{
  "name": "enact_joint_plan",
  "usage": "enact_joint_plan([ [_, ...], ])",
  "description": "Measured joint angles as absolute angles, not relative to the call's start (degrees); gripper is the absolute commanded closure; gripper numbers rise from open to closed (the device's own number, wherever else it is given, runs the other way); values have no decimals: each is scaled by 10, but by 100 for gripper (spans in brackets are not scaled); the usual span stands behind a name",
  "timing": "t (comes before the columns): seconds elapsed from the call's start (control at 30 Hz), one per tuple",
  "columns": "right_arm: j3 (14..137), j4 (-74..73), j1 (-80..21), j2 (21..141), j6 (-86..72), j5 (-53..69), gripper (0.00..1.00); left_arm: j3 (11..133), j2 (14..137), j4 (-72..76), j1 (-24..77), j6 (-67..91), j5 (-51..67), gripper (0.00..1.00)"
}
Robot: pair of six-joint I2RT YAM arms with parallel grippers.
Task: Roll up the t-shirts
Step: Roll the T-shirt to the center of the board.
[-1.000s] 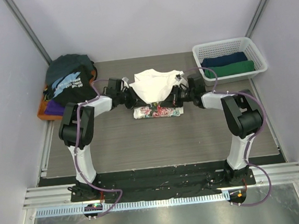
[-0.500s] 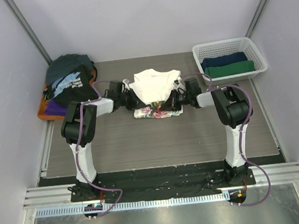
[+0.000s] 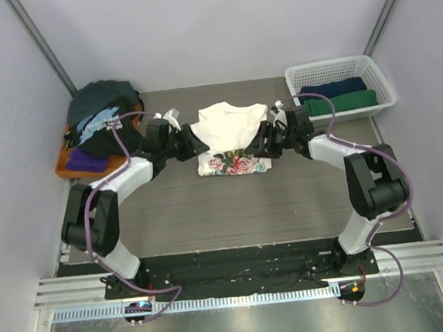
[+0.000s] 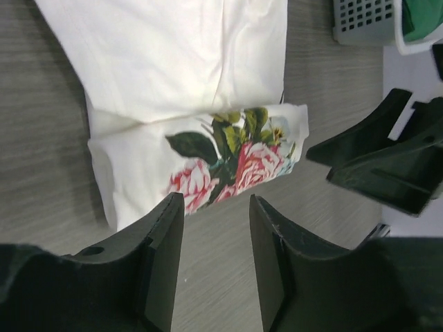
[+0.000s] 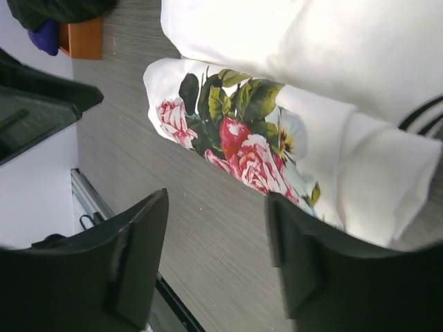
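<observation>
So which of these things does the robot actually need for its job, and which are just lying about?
Part of the job: cream rose-print t-shirt, partly rolled; pile of t-shirts, left; navy t-shirt and green t-shirt; left gripper and right gripper, both open.
Just lying about: white basket holding those two; orange tray under the pile; table.

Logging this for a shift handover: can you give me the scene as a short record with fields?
shirt in work: cream t-shirt, near end rolled with the rose print outward, far part flat
left pincer: open, empty, at the shirt's left side
right pincer: open, empty, at the shirt's right side
basket: navy roll, green roll
waiting pile: dark shirts heaped on orange tray, far left
</observation>
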State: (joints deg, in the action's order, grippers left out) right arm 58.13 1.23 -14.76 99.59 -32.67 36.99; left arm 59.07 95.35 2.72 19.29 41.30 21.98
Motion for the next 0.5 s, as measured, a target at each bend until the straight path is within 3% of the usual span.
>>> enact_joint_plan([
  [0.1,562,-25,-147,945,-303,321,19,534,903,39,207,409,199,44],
  [0.33,505,-100,-147,880,-257,195,42,439,886,60,232,393,167,48],
  [0.5,500,-116,-147,891,-238,147,46,383,886,147,233,375,160,49],
])
